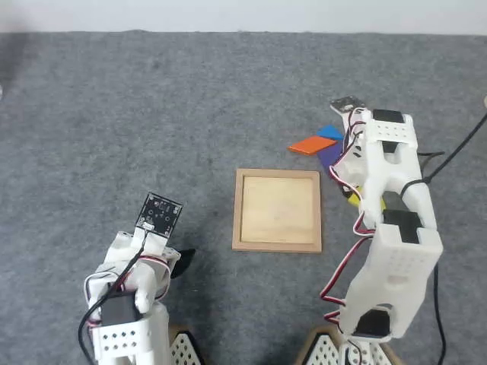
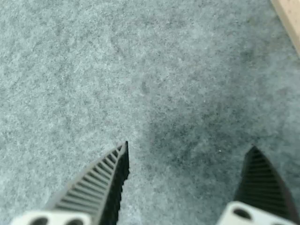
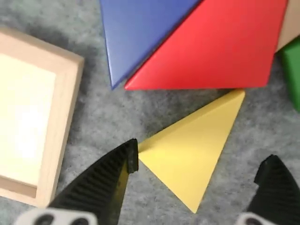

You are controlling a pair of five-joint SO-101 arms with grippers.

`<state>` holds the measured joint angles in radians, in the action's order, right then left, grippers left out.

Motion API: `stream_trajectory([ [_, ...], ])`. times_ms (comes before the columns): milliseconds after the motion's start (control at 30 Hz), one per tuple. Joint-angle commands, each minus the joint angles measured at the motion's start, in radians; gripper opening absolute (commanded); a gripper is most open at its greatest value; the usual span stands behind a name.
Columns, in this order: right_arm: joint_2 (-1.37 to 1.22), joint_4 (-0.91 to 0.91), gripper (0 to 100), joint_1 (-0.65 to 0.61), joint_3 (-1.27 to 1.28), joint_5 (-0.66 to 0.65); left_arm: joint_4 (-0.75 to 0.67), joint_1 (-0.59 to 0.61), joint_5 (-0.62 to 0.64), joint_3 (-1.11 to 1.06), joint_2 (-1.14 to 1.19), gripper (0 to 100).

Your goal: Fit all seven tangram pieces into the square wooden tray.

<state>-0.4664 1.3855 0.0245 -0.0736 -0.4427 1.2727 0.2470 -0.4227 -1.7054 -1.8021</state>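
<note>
Square wooden tray (image 1: pixel 237 211) lies flat on the grey felt table cover (image 1: pixel 152 114), between the two arms; its floor shows bare pale wood.

Left arm: low at the near left of the table. We see the left gripper (image 2: pixel 189 147) from its wrist camera with the two ribbed black fingers (image 2: pixel 110 178) well apart, over grey felt, holding nothing. A corner of the tray's rim (image 2: pixel 288 18) sits at the edge of that view, apart from the fingers.

Right arm: stretched out along the tray's right side. The right gripper (image 3: pixel 202 157) has its fingers spread, one on either side of the yellow triangular piece (image 3: pixel 197 131), which lies flat on the felt just beside the tray's rim (image 3: pixel 61 122). One fingertip (image 3: pixel 126 159) is at the triangle's corner; we cannot tell whether it touches.

Past the yellow triangle lie a large blue triangular piece (image 3: pixel 140 33) and a large red triangular piece (image 3: pixel 215 47), edge to edge. An edge of a green piece (image 3: pixel 293 75) shows next to the red one.

From the high view, an orange-red flat piece (image 1: pixel 307 144) and a light blue piece (image 1: pixel 330 132) lie beyond the tray's far right corner, outside the tray.
</note>
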Motion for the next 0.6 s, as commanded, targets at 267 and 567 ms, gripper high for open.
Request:
stream_trajectory([
  [267,0.163,-0.024,39.1,-0.025,0.147,0.218,0.005,-0.005,-0.008,0.022,-0.015,37],
  [567,0.134,-0.156,39.1,-0.016,0.195,0.215,0.005,-0.003,-0.008,0.022,-0.015,37],
])
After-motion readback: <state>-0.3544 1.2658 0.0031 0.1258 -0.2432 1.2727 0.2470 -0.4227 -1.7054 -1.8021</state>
